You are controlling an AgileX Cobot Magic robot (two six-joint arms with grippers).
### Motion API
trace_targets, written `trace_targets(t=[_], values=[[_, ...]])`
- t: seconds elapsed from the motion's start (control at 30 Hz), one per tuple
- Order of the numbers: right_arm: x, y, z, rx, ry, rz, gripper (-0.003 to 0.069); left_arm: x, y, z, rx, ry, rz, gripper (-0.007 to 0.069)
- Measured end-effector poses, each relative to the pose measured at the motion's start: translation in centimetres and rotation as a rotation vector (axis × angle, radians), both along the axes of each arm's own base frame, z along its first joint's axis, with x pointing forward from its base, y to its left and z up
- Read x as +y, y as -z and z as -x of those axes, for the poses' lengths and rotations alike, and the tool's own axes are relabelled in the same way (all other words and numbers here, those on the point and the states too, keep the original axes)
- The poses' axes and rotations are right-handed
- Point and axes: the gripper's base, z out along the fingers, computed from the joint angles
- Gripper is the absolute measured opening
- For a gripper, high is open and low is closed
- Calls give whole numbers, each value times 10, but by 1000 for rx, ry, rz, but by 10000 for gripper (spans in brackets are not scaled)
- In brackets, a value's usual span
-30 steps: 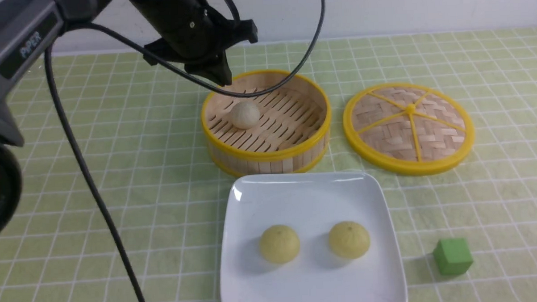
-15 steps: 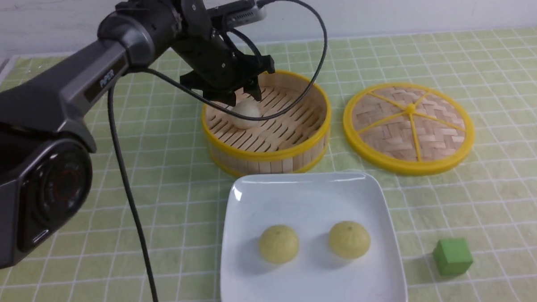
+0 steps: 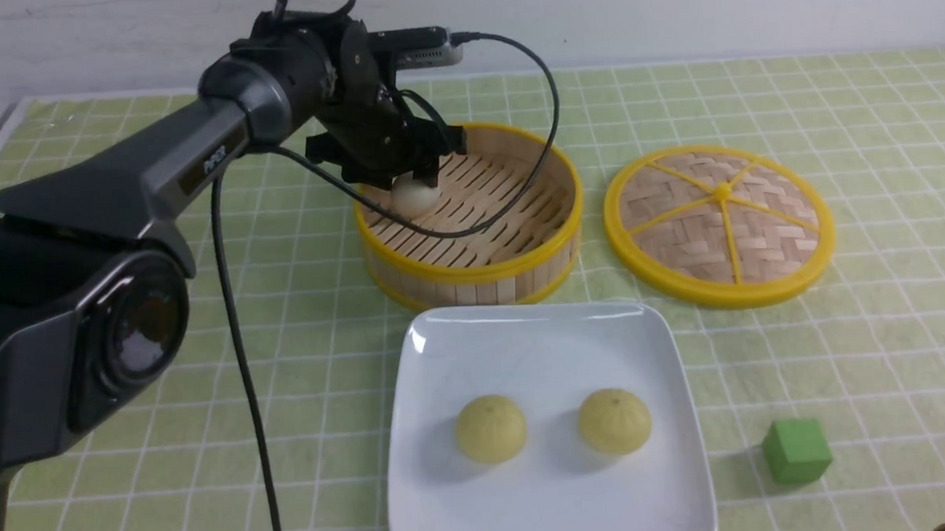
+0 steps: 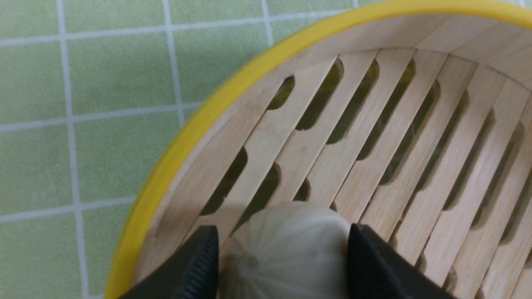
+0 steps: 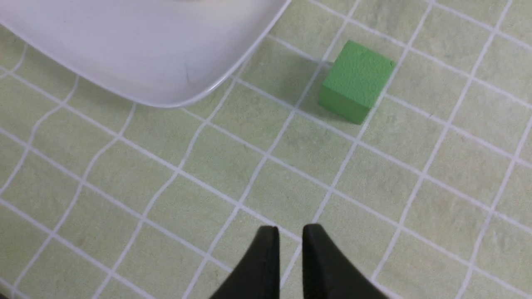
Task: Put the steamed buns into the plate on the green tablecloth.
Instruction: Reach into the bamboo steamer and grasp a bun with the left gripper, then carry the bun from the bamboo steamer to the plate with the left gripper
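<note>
"What lies nearest?"

"At lower centre of the front view, two pale yellow buns (image 3: pixel 491 429) sit apart on the white plate (image 3: pixel 552 506), set on the green tablecloth (image 3: pixel 322 459). The right gripper (image 5: pixel 291 232), its fingertips a narrow gap apart with nothing between them, points down at bare cloth near the green cube (image 5: pixel 356 82)."

"And beyond?"

"Above centre, the greyish bun (image 3: pixel 415 198) rests inside the bamboo steamer (image 3: pixel 473 273), close to its wall. The left arm (image 3: pixel 193 142) reaches in from the left edge, its left gripper (image 4: pixel 283 253) angled down with jaws wide, one finger on either side of the bun. Whether they touch it, I cannot tell."

"What could go wrong?"

"With the wall so close, a finger could catch the yellow rim and shift the steamer. An off-centre squeeze could roll the smooth dome away, and the drooping cable (image 3: pixel 479 230) might snag the basket on the lift."
</note>
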Motion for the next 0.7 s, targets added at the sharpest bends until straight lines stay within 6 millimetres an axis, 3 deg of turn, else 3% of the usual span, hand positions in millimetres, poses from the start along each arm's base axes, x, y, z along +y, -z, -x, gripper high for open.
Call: trace_targets(t=[0.13, 0.2, 0.27, 0.33, 0.37, 0.43, 0.47, 0.5, 0.57, 0.63, 0.7], values=[[0, 0, 0, 0, 0, 0, 118, -4, 14, -1, 45, -6, 35, 382], [0, 0, 0, 0, 0, 0, 119, -5, 13, 0, 59, -9, 51, 303], [0, 0, 0, 0, 0, 0, 122, -5, 3, 3, 71, -2, 52, 122], [0, 0, 0, 1, 0, 0, 125, -4, -19, 9, 73, 24, 40, 49], [0, 0, 0, 1, 0, 0, 125, -3, -22, 10, 75, 27, 38, 49], [0, 0, 0, 1, 0, 0, 128, 1, -68, 24, 74, 54, 34, 29], [0, 0, 0, 1, 0, 0, 128, 1, -73, 25, 63, 55, 37, 29], [0, 0, 0, 1, 0, 0, 129, 6, -108, 38, 42, 68, 43, 29], [0, 0, 0, 1, 0, 2, 132, 12, -146, 59, 25, 89, 44, 29], [0, 0, 0, 1, 0, 0, 134, 16, -166, 76, 25, 106, 54, 29], [0, 1, 0, 4, 0, 2, 136, 16, -168, 90, 55, 119, 52, 29]])
